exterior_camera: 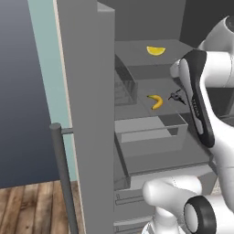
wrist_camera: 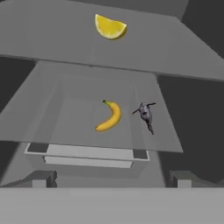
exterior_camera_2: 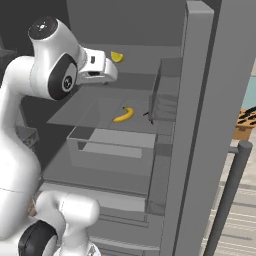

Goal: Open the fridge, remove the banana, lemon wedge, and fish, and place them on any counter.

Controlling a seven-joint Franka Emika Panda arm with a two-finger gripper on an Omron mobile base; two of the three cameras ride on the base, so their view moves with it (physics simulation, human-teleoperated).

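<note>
Gripper (wrist_camera: 112, 183) spread wide, holding nothing; only the two dark finger tips (wrist_camera: 43, 178) visible low in the hand view, well apart. Poised outside the open fridge (exterior_camera: 87, 91), in front of the shelves, aimed in and slightly down at the middle one.

Straight ahead of the hand: banana (wrist_camera: 109, 116) on the middle shelf (wrist_camera: 70, 118), nearly centred between the finger tips but deeper in, above them in the hand view. Long axis running diagonally there, stem end up and curving down toward the lower left. Finger line lying roughly crosswise, so likely a small wrist turn needed to close across the banana's narrow side rather than along its length.

Just beside the banana, on its right in the hand view: fish (wrist_camera: 145, 114), small and dark, near but apart from it, tail trailing toward the shelf's front edge. Risk of a finger nudging the fish during a reach for the banana.

One shelf up and further back: lemon wedge (wrist_camera: 110, 27), alone, well apart from the other two.

Below the middle shelf, a clear drawer bin (exterior_camera: 151, 132), not in the hand's path.

Judged stage: door open, all three items inside, banana the nearest and best-aligned first pick.
</note>
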